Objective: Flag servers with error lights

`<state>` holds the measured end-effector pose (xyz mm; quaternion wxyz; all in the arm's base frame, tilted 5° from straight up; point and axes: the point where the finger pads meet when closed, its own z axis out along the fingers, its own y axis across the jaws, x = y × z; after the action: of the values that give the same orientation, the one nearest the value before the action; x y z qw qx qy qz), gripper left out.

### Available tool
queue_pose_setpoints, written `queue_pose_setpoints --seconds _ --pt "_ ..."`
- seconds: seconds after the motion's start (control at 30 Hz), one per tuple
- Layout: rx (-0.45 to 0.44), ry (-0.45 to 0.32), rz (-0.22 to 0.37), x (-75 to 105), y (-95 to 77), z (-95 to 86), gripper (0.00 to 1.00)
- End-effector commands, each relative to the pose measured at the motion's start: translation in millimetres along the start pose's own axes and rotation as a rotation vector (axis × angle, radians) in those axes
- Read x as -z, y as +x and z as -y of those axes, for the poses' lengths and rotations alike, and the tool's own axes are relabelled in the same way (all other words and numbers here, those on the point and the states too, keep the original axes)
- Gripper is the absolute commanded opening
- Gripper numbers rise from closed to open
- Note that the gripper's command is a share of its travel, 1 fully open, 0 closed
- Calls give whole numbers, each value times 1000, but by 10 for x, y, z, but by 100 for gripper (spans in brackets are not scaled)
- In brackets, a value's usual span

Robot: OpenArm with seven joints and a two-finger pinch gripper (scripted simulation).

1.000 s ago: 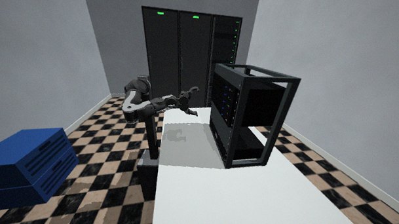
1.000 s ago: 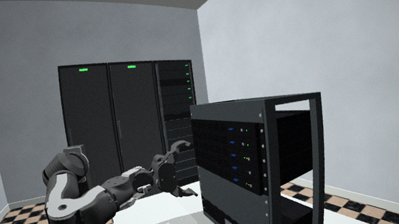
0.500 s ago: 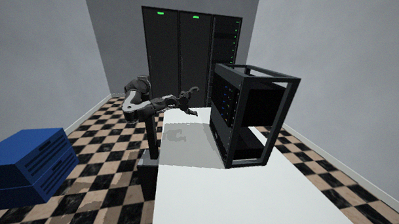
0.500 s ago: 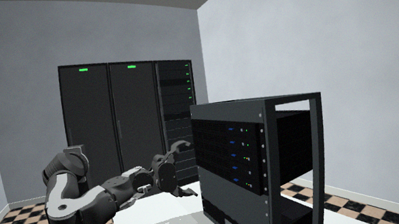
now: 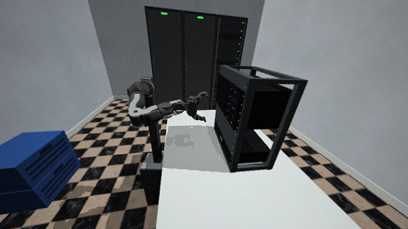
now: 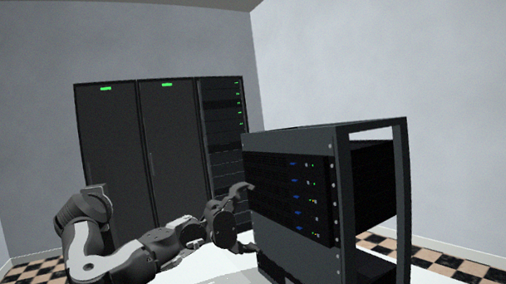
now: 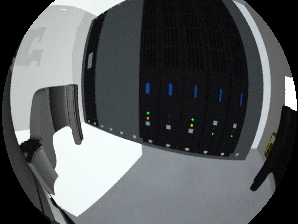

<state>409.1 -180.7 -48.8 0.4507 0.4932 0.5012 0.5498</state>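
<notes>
The black open-frame rack [image 5: 293, 104] [image 6: 286, 142] [image 7: 109, 70] stands upright on the white table [image 5: 257, 210] [image 6: 201, 258]. Several servers are stacked in its upper front, each with a small blue tag [image 6: 292, 163] [image 7: 170, 87] and small lights. The third server [image 6: 310, 199] and the lowest one [image 6: 313, 233] show a yellowish light; the top two show green. No button looks lit blue. The tags look pushed in, though they are small. My gripper [image 5: 203, 107] [image 6: 249, 215] [image 7: 159, 136] is open and empty, just left of the rack's front, not touching it.
Tall black server cabinets [image 5: 178, 56] [image 6: 146, 155] stand at the back wall behind the arm. A blue box [image 5: 22, 170] lies on the chequered floor at the left. The arm's pedestal [image 5: 157, 142] stands at the table's left edge.
</notes>
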Motion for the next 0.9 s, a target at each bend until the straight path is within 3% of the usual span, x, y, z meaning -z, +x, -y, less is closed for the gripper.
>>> queue_pose_setpoints --seconds 0.0,0.53,0.87 --pt "9 -10 -22 -6 35 -13 100" --pt "8 -8 -23 -752 -389 353 100" --pt "8 -7 -24 -917 -482 435 100"
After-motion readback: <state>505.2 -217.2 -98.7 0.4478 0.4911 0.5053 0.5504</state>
